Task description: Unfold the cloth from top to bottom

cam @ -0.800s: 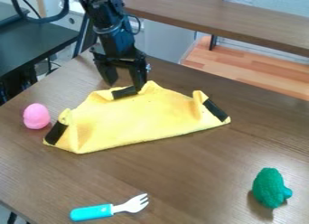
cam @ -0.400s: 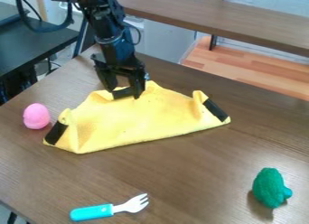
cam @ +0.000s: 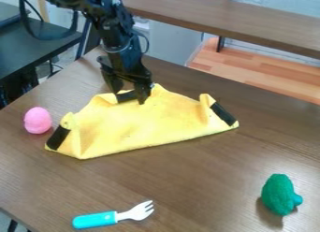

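- You had the gripper (cam: 130,96) over the far edge of the yellow cloth (cam: 150,123), at about eleven o'clock from the cloth's middle, taking twelve as the top of the view.
- Your fingers (cam: 143,90) stood apart, pointing down, with a black patch (cam: 127,96) of the cloth showing between their tips; you could not tell whether the tips touched the fabric.
- From those tips, most of the cloth spread out below you, from about three o'clock round to eight.
- The cloth lay on the brown table (cam: 206,179), folded into a broad, low shape, its long near edge running fairly straight and rising a little toward three o'clock.
- You had two more black patches on it, one near its eight o'clock corner and one near its three o'clock corner.
- Beside each of those you could see the fabric curled up in a small raised fold, and its far edge was uneven and peaked near the gripper.
- Around the cloth you had a pink ball (cam: 38,120) at nine o'clock, a green toy (cam: 279,194) at four, and a fork (cam: 113,216) with a blue handle between six and seven.
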You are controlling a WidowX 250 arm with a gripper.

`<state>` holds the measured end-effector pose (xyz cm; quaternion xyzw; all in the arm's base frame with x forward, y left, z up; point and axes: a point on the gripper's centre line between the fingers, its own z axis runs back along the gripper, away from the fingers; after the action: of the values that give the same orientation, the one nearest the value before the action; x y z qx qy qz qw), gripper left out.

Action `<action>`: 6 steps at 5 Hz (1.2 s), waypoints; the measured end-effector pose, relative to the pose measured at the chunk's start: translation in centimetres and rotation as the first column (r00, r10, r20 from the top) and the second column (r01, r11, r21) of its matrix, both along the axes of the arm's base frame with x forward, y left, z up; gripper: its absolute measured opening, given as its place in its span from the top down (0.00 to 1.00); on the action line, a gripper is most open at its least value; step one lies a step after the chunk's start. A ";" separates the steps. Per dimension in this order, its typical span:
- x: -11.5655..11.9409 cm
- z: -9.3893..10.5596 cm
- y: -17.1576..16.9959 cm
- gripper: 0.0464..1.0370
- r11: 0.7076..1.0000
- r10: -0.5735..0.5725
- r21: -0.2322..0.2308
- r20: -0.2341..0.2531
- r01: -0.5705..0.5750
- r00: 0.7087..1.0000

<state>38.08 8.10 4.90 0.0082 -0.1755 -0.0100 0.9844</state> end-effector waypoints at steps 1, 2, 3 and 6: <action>0.4 -0.1 -0.2 0.04 0.997 -0.059 0.059 0.064 0.055 0.996; 1.1 0.4 0.2 0.04 0.994 -0.063 0.099 0.095 0.054 0.993; 1.8 0.1 0.2 0.04 0.987 -0.086 0.142 0.116 0.069 0.989; 4.3 -2.0 1.8 0.04 0.978 -0.036 0.208 0.093 0.016 0.995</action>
<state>42.43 9.90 2.95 0.1090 -0.2207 -0.0406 0.9684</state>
